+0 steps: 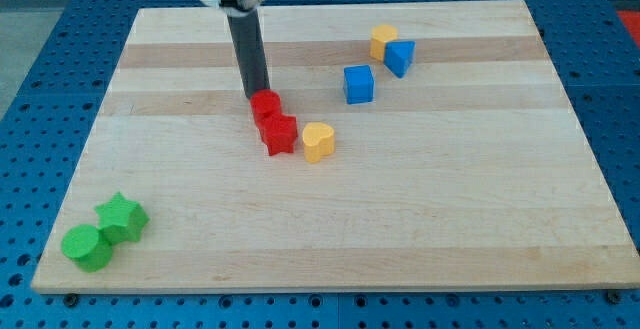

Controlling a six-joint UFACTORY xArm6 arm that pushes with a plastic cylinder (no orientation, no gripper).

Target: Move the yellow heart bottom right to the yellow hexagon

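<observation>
My tip (256, 96) touches the red block (265, 105) at its 11 o'clock; no tool jaws exist. The yellow heart (318, 141) sits mid-bench (420, 229), the yellow hexagon (382, 40) at its 1 o'clock. No writing is visible.

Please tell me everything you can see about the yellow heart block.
The yellow heart is a small, thick block, of a matte orange-yellow, with a flat top face whose heart outline is just readable. It lies flat on the wooden board, a little toward the view's top of the board's middle. The red star-like block sits right at its left, touching or nearly so. My tip is up and to the left, behind the red round block, not touching the heart. The yellow hexagon is far off toward the view's upper right.
</observation>
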